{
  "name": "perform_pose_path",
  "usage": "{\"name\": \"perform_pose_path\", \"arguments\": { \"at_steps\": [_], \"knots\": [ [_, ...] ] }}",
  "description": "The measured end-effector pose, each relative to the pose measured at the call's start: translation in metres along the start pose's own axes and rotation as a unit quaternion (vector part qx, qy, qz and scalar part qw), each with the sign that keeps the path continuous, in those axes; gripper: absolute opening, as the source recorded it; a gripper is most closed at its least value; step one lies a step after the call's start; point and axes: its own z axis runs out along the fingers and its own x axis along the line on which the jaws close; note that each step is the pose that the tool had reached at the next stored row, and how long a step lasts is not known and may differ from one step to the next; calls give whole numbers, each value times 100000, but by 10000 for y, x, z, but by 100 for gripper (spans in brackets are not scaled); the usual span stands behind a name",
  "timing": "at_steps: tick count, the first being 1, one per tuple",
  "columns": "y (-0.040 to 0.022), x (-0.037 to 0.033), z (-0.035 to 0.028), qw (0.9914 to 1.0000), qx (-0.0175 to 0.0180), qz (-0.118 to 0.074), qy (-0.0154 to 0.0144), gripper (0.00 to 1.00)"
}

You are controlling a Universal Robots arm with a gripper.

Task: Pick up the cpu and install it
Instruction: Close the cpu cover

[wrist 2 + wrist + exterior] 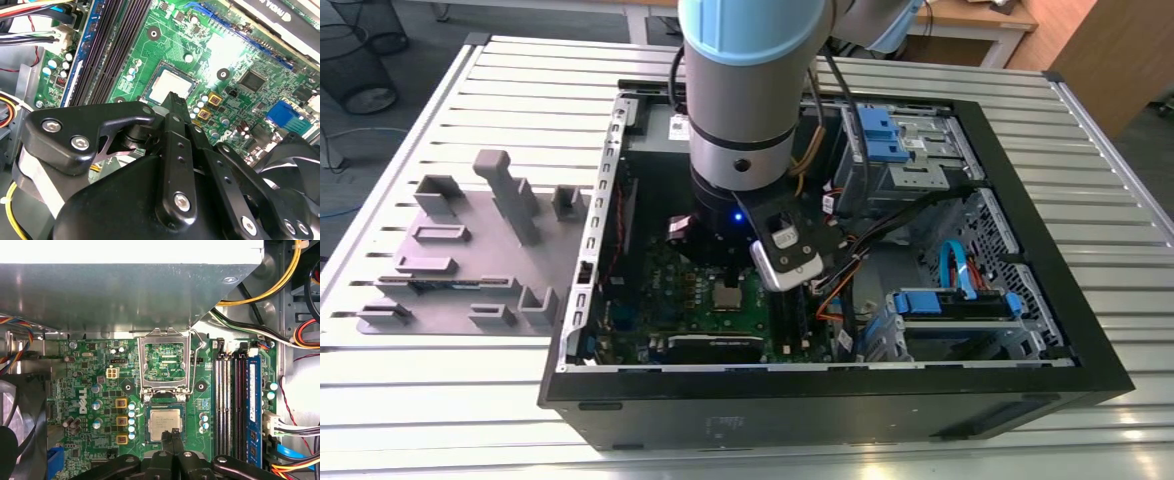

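Claw (173, 432) noted closed: fingers pressed together, nothing held between them. Tips are seen in the air above the cpu, clear of it. Cpu is found lying flat in the socket, just beside the frame's hinge. Step judged: seating done; frame stands raised, not yet latched.

print: white logo on motherboard (90, 390) | white lettering on graphics card (272, 15)
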Motion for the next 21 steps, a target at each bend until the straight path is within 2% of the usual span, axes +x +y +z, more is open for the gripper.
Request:
{"name": "perform_pose_path", "arguments": {
  "at_steps": [3, 8, 15, 21],
  "knots": [
    [1, -1, -28, 100000, -24, 3, -13, 10],
    [1, -1, -31, 100000, -33, -1, -51, 10],
    [1, -1, -29, 99998, -49, -1, -621, 10],
    [1, -1, -29, 99998, -49, -1, -668, 10]
  ]
}}
